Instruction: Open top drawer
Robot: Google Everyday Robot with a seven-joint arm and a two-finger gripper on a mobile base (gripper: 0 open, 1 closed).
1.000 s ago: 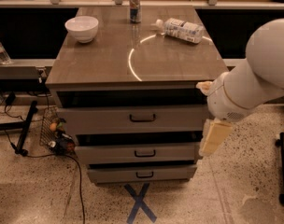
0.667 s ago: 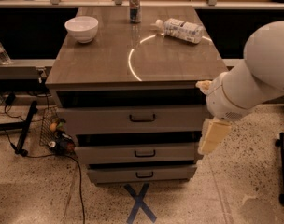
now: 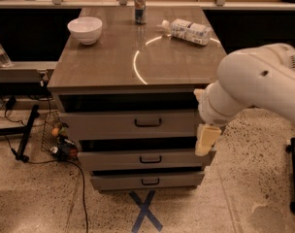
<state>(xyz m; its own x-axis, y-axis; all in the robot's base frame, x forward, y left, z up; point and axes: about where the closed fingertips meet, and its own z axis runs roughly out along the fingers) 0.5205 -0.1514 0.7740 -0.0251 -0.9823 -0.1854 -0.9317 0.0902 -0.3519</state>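
Observation:
The top drawer [image 3: 104,126] is the widest of three grey-brown drawers under the cabinet's top, with a small dark loop handle [image 3: 148,123] at its centre. A dark gap shows above its front. My gripper [image 3: 206,140] hangs cream-coloured from the white arm [image 3: 256,86] at the drawer's right end, level with the gap between the top and middle drawers. It is to the right of the handle and holds nothing that I can see.
On the cabinet top [image 3: 108,62] stand a white bowl [image 3: 85,29], a can [image 3: 139,5] and a lying plastic bottle [image 3: 187,31]. Middle drawer [image 3: 113,160] and bottom drawer [image 3: 118,181] sit below. A wire basket and cables [image 3: 57,140] lie left. Blue tape X [image 3: 145,210] marks the floor.
The arm and gripper have shifted slightly left, closer to the right end of the drawers. The drawers have not moved.

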